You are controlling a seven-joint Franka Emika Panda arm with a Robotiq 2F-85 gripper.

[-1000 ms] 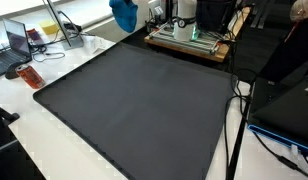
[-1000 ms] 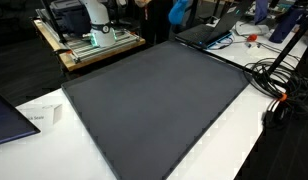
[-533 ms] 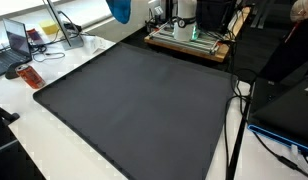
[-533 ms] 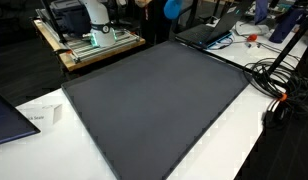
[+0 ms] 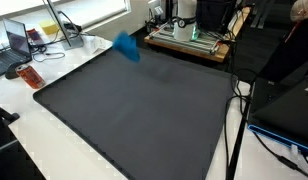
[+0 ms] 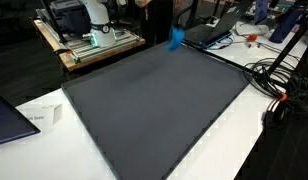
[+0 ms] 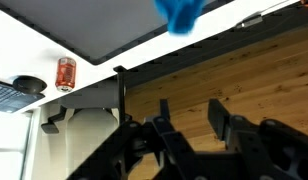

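A blue, soft-looking object (image 5: 127,47) shows as a blurred streak just over the far edge of the black mat (image 5: 134,115), free of any grip. It is also in the other exterior view (image 6: 176,40), near the mat's (image 6: 159,100) far corner. In the wrist view the blue object (image 7: 179,15) is well away from my gripper (image 7: 189,106), over the edge of the mat (image 7: 84,25). The gripper is open, with only wooden floor showing between its two dark fingers. Neither exterior view shows the gripper.
The robot's base stand (image 5: 184,28) stands behind the mat. A laptop (image 5: 16,40) and a red can (image 5: 32,77) lie on the white table beside it. Cables (image 6: 279,85) and another laptop (image 6: 209,33) crowd one side. A small white card (image 6: 39,118) sits near a corner.
The blue object hung at the top of both exterior views, rising slightly. Now it has dropped free towards the mat's far edge, blurred by motion.
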